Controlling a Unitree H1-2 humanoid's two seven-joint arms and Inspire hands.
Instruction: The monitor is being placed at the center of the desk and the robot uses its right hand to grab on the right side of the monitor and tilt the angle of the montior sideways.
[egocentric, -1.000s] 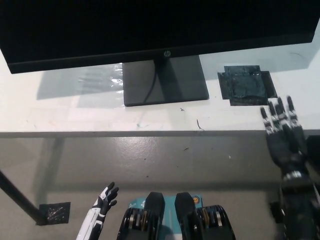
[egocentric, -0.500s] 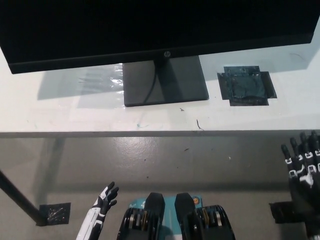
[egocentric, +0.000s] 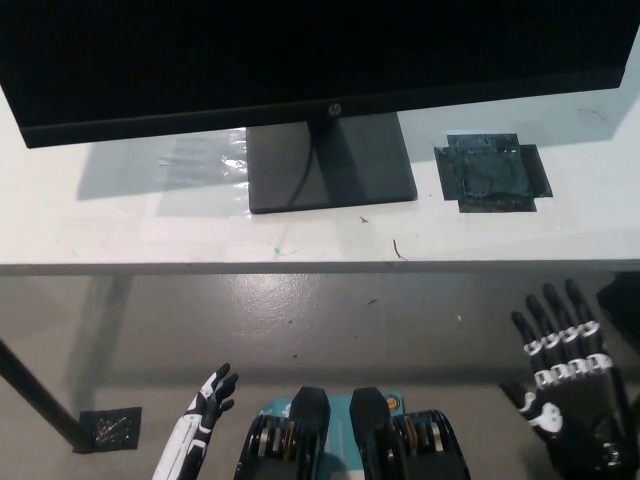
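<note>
The black monitor (egocentric: 300, 50) fills the top of the head view, its screen dark, standing on a square dark base (egocentric: 330, 160) on the white desk (egocentric: 120, 225). My black right hand (egocentric: 568, 385) is low at the bottom right, below the desk's front edge, open with fingers spread and nothing in it. It is well away from the monitor's right side. My white left hand (egocentric: 208, 400) rests at the bottom left, open, over the floor.
A dark tape patch (egocentric: 492, 172) lies on the desk to the right of the monitor base. A black desk leg (egocentric: 40, 400) slants across the lower left, with a small dark patch (egocentric: 110, 425) on the grey floor beside it.
My right hand has pulled back from the desk's front edge to the bottom right corner and then drifted a little leftward. The monitor and my left hand have stayed still.
</note>
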